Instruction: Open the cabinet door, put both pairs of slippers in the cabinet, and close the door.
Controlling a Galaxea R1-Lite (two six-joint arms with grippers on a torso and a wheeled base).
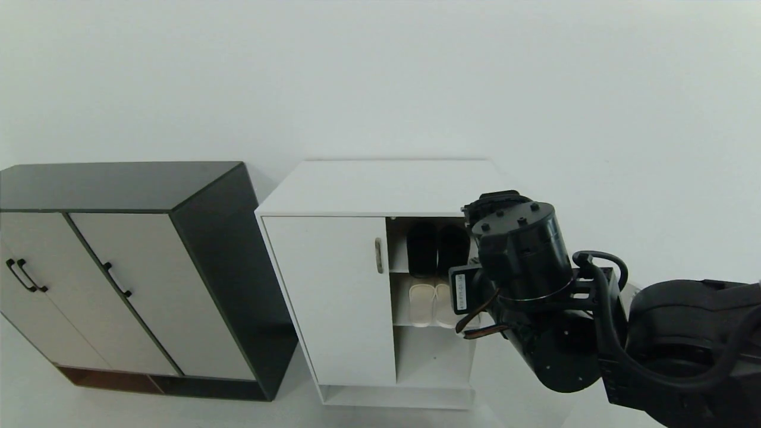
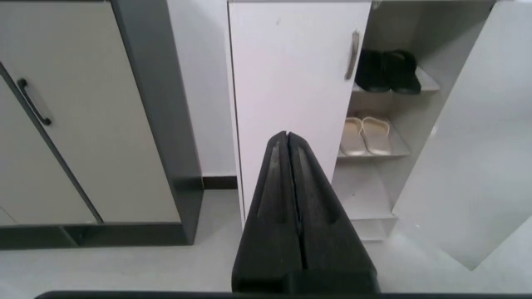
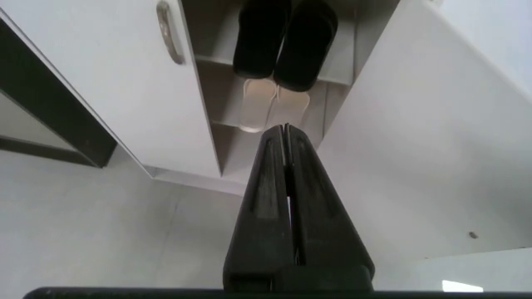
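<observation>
Inside the white cabinet [image 1: 380, 187], the black slippers [image 1: 437, 249] lie on the upper shelf and the white slippers [image 1: 431, 303] on the shelf below, each pair side by side. The right door [image 2: 474, 166] stands swung open and the left door [image 1: 327, 297] is closed, so it seems that only the closing is left to do. The open door is a stiff, flat panel, probably light and easy to turn on its hinges. Its face is smooth, so a push on the outer face near the free edge seems better than a pinch. The right claw [image 3: 287, 133] is pressed together and holds nothing; it hangs before the open compartment, touching neither door nor slippers. The left claw [image 2: 288, 141] is also pressed together and empty, well apart from the cabinet
</observation>
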